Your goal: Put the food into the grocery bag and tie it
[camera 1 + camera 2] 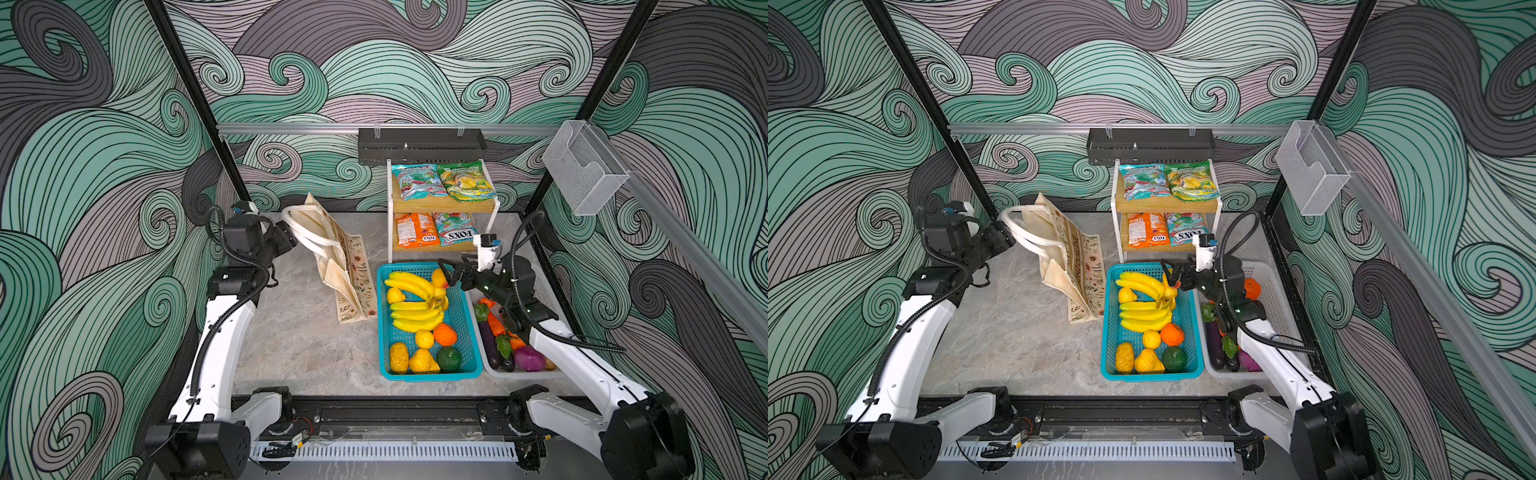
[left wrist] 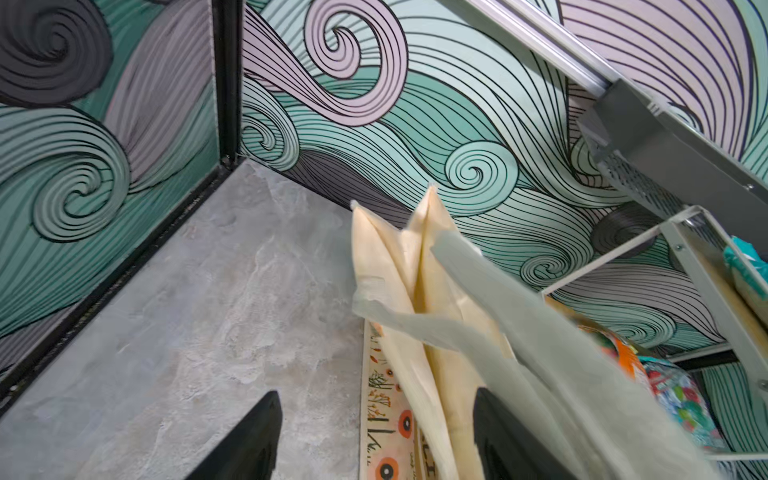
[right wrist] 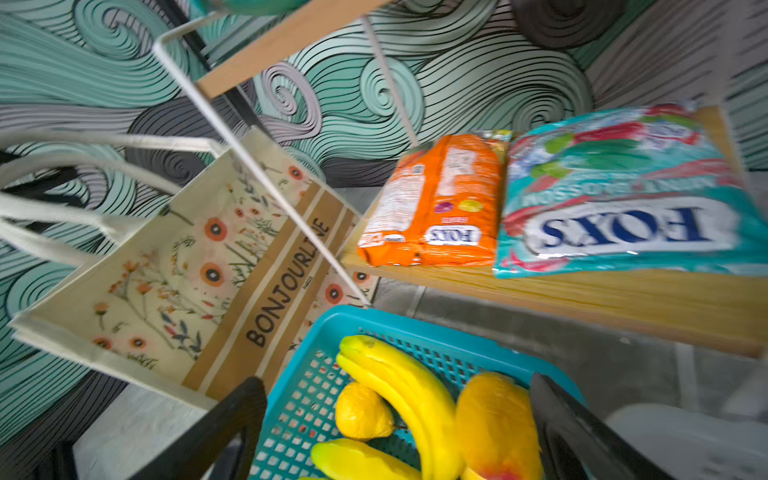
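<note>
The grocery bag (image 1: 332,266) is leaning, nearly folded flat, just left of the teal basket (image 1: 428,376). Its rope handles (image 1: 303,232) are drooping toward the left gripper (image 2: 376,399), whose jaws are standing spread, pinching nothing. The right gripper (image 1: 451,275) is hovering over the basket's far end, jaws wide and empty above the fruit (image 3: 498,419). With the bag's mouth barely gaping, anything carried over is likely catching the rim and toppling it.
</note>
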